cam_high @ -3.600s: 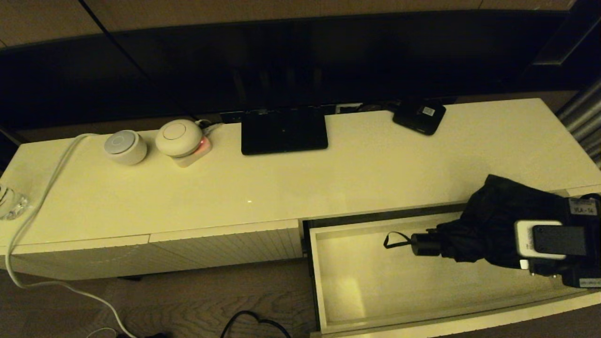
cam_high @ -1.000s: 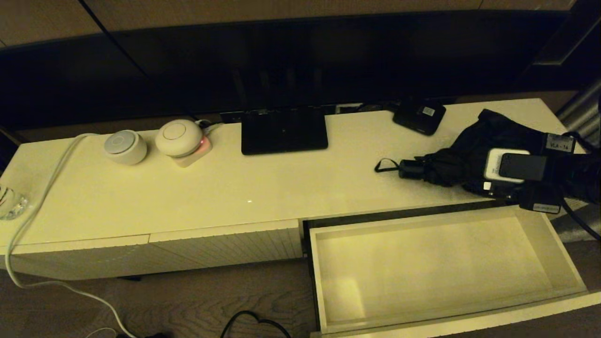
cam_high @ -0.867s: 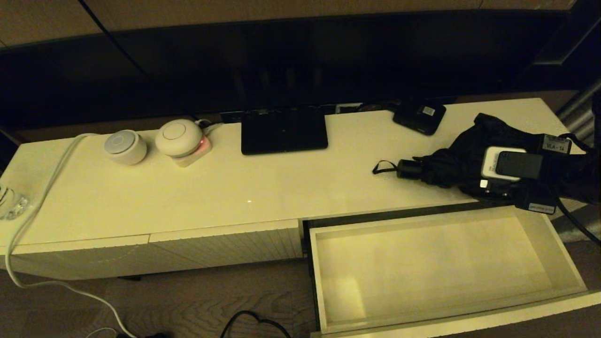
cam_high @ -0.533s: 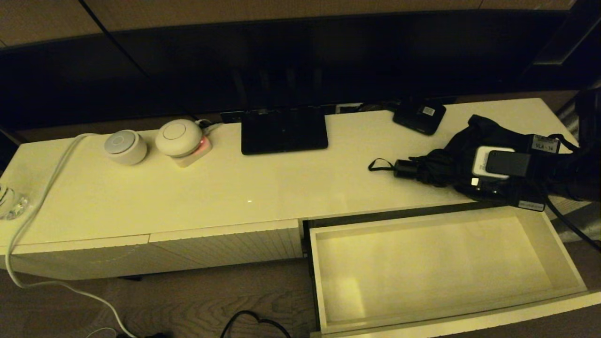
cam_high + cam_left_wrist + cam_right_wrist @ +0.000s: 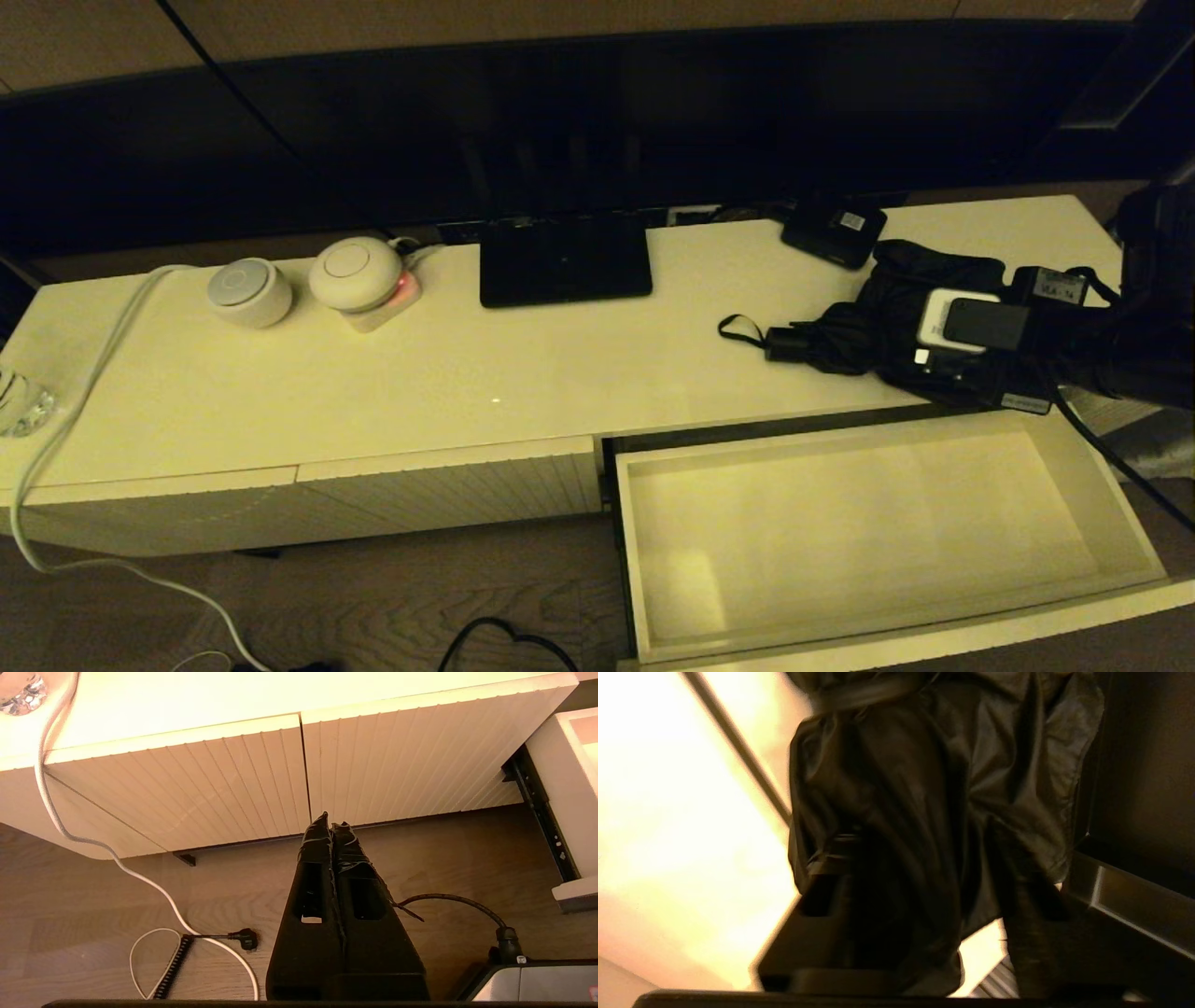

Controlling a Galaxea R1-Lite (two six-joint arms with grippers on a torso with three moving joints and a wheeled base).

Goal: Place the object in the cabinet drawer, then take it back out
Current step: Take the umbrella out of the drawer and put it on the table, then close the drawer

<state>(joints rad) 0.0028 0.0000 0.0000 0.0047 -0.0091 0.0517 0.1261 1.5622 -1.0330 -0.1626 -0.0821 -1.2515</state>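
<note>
- We see the black folding umbrella (image 5: 845, 334) lying on the cream worktop (image 5: 523, 364), toward its right end, just behind the open drawer (image 5: 943, 646).
- Its short handle (image 5: 782, 344) and wrist loop (image 5: 738, 328) point toward the middle of the worktop; the bunched fabric (image 5: 924, 812) spreads toward our right arm.
- Our right tool (image 5: 924, 914) sits over the fabric end with a finger (image 5: 1027, 933) on either side of the cloth; the fingers stand apart, and we cannot tell whether they press it.
- The drawer is pulled out, with nothing showing on its pale floor.
- Our left tool (image 5: 331, 828) hangs low in front of the ribbed cabinet panels (image 5: 233, 779), above the wooden floor (image 5: 93, 905), its fingers pressed together on nothing.
- Behind the umbrella rests a small black box (image 5: 834, 231); farther left lie a flat black stand base (image 5: 564, 259) and two round white devices (image 5: 303, 278).
</note>
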